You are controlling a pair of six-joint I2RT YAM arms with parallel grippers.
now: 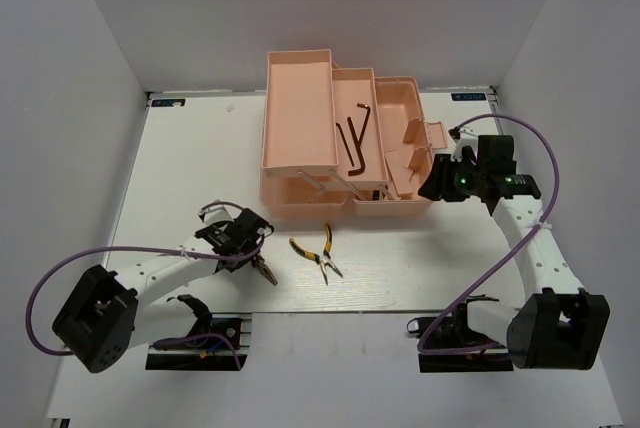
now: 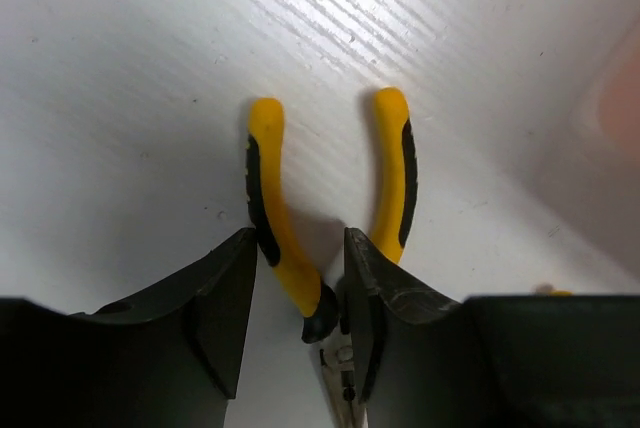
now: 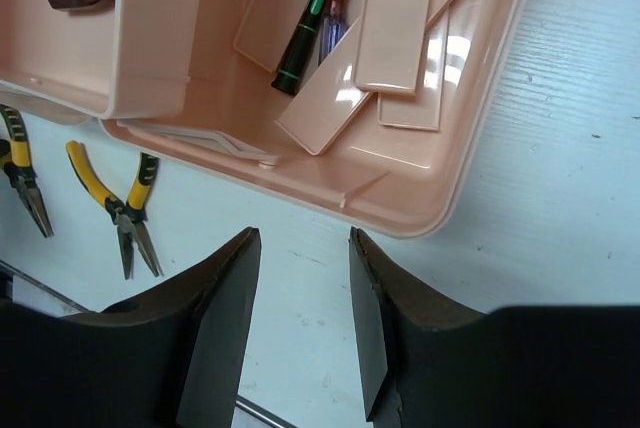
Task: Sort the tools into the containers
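One pair of yellow-handled pliers [image 2: 285, 248] lies on the white table with my left gripper [image 2: 297, 238] closing on it near the pivot, both handles pointing away from the wrist. From above, that gripper [image 1: 258, 256] sits left of a second pair of pliers [image 1: 318, 256], which lies free in front of the salmon-pink toolbox [image 1: 300, 78]. Dark hex keys [image 1: 357, 138] rest in the middle fold-out tray. My right gripper [image 3: 303, 238] hangs open and empty over the table by the toolbox's right corner [image 3: 440, 203]. A green-black tool [image 3: 303, 38] and a blue-handled screwdriver [image 3: 330, 23] lie inside the box.
The toolbox stands open at the back centre, trays fanned out to the right. Loose pink divider plates [image 3: 395, 18] lie in the box's bottom. White walls close in both sides. Both arm bases and their cables [image 1: 480, 288] occupy the near edge.
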